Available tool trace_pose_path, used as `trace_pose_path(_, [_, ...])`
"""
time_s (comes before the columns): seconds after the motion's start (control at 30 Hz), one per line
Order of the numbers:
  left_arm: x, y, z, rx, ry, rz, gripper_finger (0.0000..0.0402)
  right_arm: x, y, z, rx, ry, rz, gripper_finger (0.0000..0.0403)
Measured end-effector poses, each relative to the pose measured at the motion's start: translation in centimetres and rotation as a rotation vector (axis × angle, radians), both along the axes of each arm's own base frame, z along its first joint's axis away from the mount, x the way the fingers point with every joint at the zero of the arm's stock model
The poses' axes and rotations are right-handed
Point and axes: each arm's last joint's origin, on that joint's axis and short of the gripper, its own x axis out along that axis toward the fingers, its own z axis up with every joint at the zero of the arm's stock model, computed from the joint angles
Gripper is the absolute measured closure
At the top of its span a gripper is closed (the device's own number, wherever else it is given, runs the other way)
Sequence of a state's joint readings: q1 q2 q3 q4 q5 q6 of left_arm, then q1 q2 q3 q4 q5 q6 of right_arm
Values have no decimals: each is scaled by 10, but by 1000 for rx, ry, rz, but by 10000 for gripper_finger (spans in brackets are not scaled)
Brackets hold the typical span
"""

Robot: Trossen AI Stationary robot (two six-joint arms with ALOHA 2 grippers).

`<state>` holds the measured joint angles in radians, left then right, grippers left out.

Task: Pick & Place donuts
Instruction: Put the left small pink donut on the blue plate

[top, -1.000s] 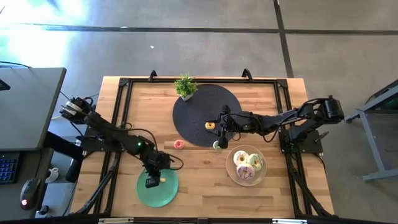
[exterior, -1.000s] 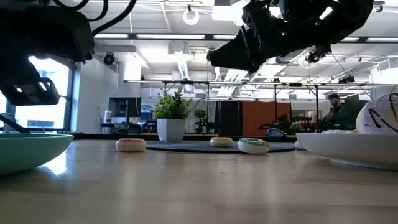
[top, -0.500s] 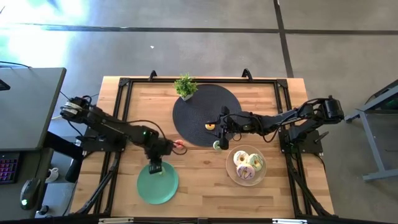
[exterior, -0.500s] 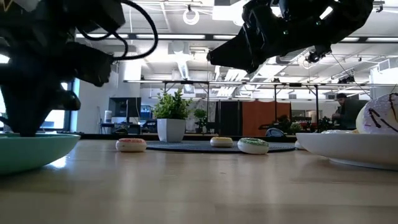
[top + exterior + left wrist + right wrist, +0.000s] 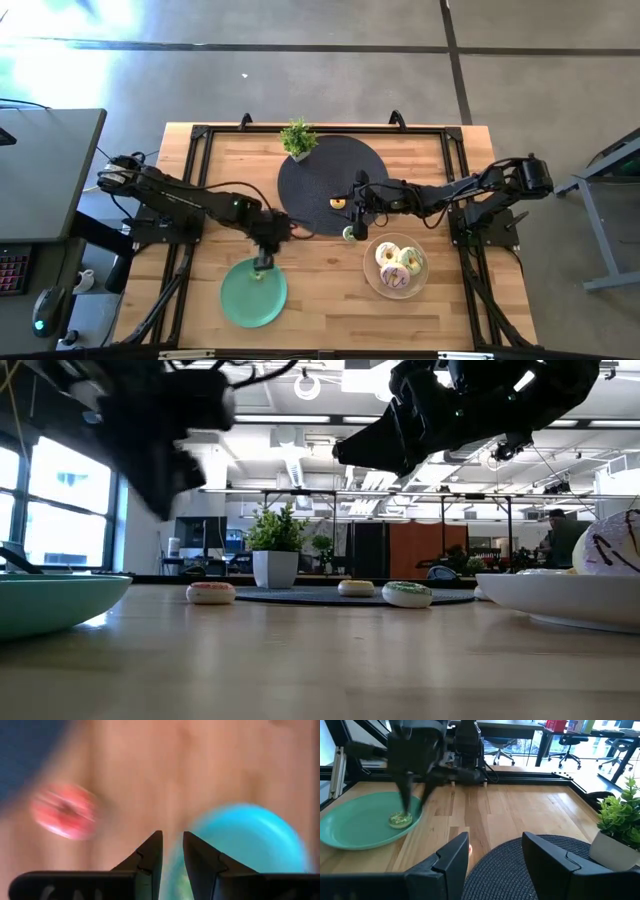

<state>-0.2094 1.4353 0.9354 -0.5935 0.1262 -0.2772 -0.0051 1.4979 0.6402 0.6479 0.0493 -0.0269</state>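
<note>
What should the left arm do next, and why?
Probably swing toward the pink donut and lower over it. The left gripper, empty, hangs over the green plate's rim, one mini donut already lies there, and the pink one sits on bare wood.

Seven donuts [image 5: 404,268], two plates [image 5: 232,301], one mat [image 5: 320,165], one plant [image 5: 297,137]
</note>
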Motion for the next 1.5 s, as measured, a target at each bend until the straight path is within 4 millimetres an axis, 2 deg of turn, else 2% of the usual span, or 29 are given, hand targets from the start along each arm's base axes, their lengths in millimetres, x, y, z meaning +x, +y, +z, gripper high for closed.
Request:
trace_pose_path(0.1, [7, 5, 4, 189, -84, 65, 326, 0, 0, 0, 0, 0, 0, 222])
trace_pose_path(0.2, [15, 11, -9, 289, -64, 102, 326, 0, 0, 0, 0, 0, 0, 222])
trace_pose_path(0.33, [22, 15, -26, 260, 0, 148, 326, 0, 0, 0, 0, 1, 0, 222])
trace_pose_path(0.53, [35, 11, -51, 227, 41, 112, 326, 0, 0, -1, 0, 6, 1, 222])
trace_pose_path(0.8, [35, 11, -46, 238, 72, 88, 318, 0, 0, -1, -7, 8, 2, 222])
trace_pose_path(1.13, [41, 11, -33, 259, 60, 78, 278, 0, 0, -1, -7, 8, 2, 222])
trace_pose_path(1.3, [40, 11, -34, 257, 69, 92, 270, 0, 0, -1, -8, 8, 2, 222])
trace_pose_path(1.5, [35, 13, -42, 249, 97, 192, 270, 0, 0, -1, -7, 8, 2, 222])
